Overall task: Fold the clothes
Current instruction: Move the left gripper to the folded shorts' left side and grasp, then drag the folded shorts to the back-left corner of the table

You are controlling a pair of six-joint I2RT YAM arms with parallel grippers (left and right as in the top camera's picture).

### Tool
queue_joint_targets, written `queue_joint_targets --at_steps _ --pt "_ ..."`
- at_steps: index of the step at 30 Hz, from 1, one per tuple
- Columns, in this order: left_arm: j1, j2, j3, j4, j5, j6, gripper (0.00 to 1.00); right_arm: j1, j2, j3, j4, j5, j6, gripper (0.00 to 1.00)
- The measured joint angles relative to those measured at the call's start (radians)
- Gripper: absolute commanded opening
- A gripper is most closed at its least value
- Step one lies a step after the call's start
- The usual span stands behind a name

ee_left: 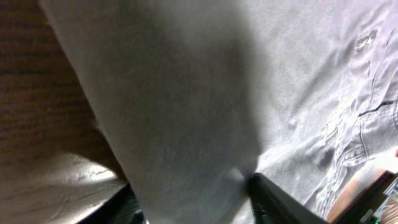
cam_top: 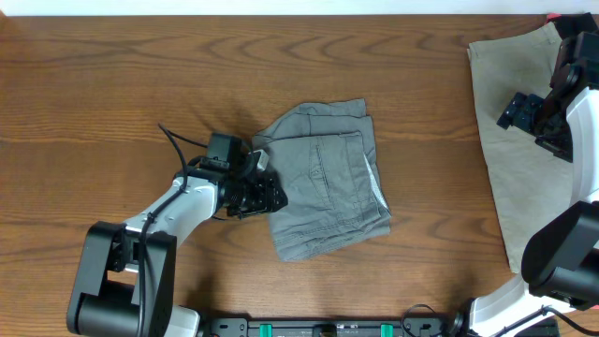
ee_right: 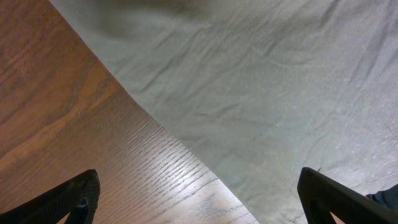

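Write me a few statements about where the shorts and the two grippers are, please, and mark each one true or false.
1. The grey shorts lie folded near the middle of the table. True.
2. The khaki shorts are stacked on the grey shorts. False: they lie apart from them, at the table's right edge.
3. The right gripper is over the khaki shorts with its fingers wide apart. True.
4. The left gripper is over bare wood, far from any cloth. False: it is at the left edge of the grey shorts, with grey cloth between its fingers.
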Motion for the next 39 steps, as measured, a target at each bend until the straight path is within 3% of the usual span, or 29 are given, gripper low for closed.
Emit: queue_joint_targets --at_steps 4,6,16,21,33,39 --pt "0.0 0.0 0.0 0.023 -0.01 -0.016 0.23 0.0 0.0 0.0 0.0 0.0 0.0 0.99" --pt "0.0 0.0 0.0 0.028 -0.024 -0.025 0.06 0.0 0.0 0.0 0.0 0.0 0.0 0.99" --pt "0.004 0.0 -0.002 0.149 -0.146 -0.072 0.06 0.0 0.0 0.0 0.0 0.0 0.0 0.99" --pt "0.093 0.0 -0.002 0.263 -0.205 -0.118 0.06 0.0 0.0 0.0 0.0 0.0 0.0 0.99" --pt "0.719 0.006 -0.002 0.333 -0.256 -0.243 0.06 0.0 0.0 0.0 0.0 0.0 0.0 0.99" --pt "0.945 0.006 -0.002 0.204 -0.264 -0.372 0.06 0.0 0.0 0.0 0.0 0.0 0.0 0.99"
